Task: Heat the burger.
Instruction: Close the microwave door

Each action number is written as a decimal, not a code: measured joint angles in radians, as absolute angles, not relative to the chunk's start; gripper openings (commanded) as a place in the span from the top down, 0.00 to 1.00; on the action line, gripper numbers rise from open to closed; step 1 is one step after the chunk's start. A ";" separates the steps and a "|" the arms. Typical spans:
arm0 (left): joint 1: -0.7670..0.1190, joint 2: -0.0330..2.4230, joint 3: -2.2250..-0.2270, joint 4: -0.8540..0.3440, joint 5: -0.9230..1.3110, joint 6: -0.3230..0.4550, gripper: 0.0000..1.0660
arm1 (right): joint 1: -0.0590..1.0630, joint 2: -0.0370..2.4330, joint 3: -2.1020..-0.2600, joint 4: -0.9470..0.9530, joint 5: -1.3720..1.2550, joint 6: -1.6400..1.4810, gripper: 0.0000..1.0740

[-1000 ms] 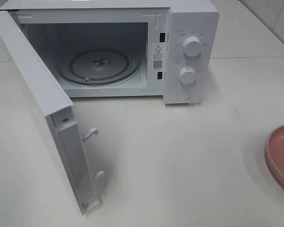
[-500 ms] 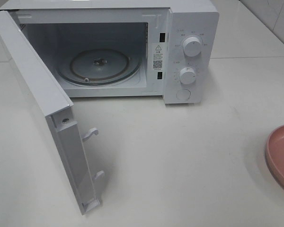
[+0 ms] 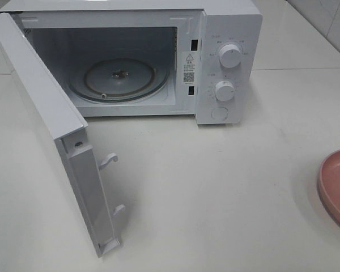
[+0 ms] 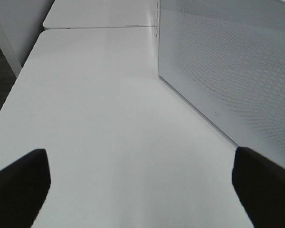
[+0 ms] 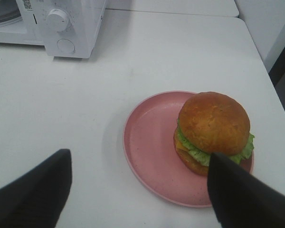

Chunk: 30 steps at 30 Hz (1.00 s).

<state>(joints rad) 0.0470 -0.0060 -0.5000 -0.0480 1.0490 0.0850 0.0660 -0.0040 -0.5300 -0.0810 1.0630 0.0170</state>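
Presently the burger [image 5: 213, 129] sat on the pink plate [image 5: 149, 142] on the white table [image 3: 215, 192], well right of the open microwave [image 3: 226, 62]. Right gripper [image 5: 137, 190] hung over the plate's near side, jaws spread, one fingertip [image 5: 237, 194] overlapping the burger's edge in view; contact unclear. Left gripper [image 4: 142, 185] stood open beside the microwave door [image 4: 228, 71], holding nothing.

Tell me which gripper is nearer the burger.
Right. The right gripper is open just short of the burger on the pink plate, one finger overlapping it in view. The left gripper is open beside the microwave door, with no burger in its view.
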 measured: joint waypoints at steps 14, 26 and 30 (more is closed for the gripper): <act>0.047 -0.006 -0.500 -0.048 1.049 0.085 0.10 | 0.064 -0.004 -0.506 -0.081 1.019 0.021 0.31; 0.047 -0.006 -0.500 -0.048 1.049 0.085 0.10 | 0.064 -0.004 -0.506 -0.081 1.019 0.021 0.31; 0.047 -0.006 -0.500 -0.048 1.049 0.085 0.10 | 0.064 -0.004 -0.506 -0.081 1.019 0.021 0.31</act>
